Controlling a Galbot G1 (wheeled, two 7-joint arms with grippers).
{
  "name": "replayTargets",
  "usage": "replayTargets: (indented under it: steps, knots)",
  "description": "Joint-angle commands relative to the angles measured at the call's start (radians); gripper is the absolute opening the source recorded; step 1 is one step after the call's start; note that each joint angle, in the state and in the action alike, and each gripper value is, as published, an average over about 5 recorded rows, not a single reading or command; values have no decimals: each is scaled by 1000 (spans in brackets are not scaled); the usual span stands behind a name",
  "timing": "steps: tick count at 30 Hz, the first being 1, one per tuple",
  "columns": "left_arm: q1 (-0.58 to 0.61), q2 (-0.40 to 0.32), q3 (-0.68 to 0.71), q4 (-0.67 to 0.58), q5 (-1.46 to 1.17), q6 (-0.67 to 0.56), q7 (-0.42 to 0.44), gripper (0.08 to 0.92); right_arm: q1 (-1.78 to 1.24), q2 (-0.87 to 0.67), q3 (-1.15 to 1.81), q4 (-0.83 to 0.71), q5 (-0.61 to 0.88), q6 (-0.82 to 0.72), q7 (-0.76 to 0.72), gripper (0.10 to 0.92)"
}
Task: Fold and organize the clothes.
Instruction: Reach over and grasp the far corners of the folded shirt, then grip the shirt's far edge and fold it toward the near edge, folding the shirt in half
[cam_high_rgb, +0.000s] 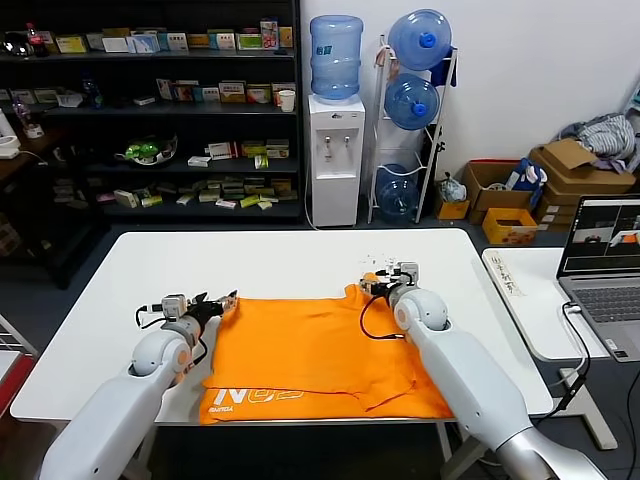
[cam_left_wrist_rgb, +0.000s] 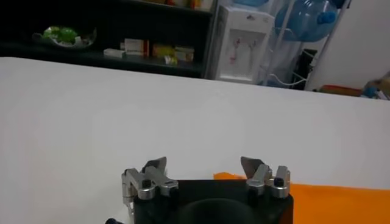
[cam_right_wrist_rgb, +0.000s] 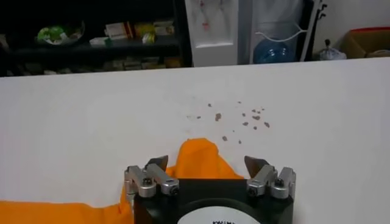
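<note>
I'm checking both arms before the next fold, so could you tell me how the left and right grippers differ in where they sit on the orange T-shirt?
The left gripper sits at the far left corner of the orange T-shirt; the right gripper sits at its far right corner. In the wrist views, orange cloth pokes up between the right gripper's fingers, while the left's fingers frame mostly bare table. Both are open and low at the far edge.

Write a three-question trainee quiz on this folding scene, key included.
1. True or false: the left gripper is clamped on the orange T-shirt.
2. Which far corner of the shirt is the right gripper at? A) robot's left B) robot's right
3. Fill in: white lettering shows along the shirt's ___ edge.

Key: 1 false, both grippers are open, one at each far corner; 2 B; 3 near.
</note>
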Motion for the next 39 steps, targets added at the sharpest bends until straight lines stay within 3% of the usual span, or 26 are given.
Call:
replayTargets:
  steps: [1, 7, 25, 30, 39]
  knots:
    - [-26, -6, 17, 33, 3, 3, 4, 822, 23, 22, -10, -52, -12, -5, -10, 807]
    - [-23, -9, 25, 34, 6, 2, 4, 715, 18, 18, -7, -47, 7, -19, -5, 654]
    - [-3, -2, 38, -3, 0, 7, 3, 195, 15, 11, -13, -5, 34, 11, 19, 148]
    - [9, 3, 26, -37, -1, 5, -4, 93, 8, 7, -11, 20, 37, 59, 15, 125]
    - [99, 35, -29, -204, 12, -17, -30, 92, -67, -90, 0, 215, 96, 63, 72, 125]
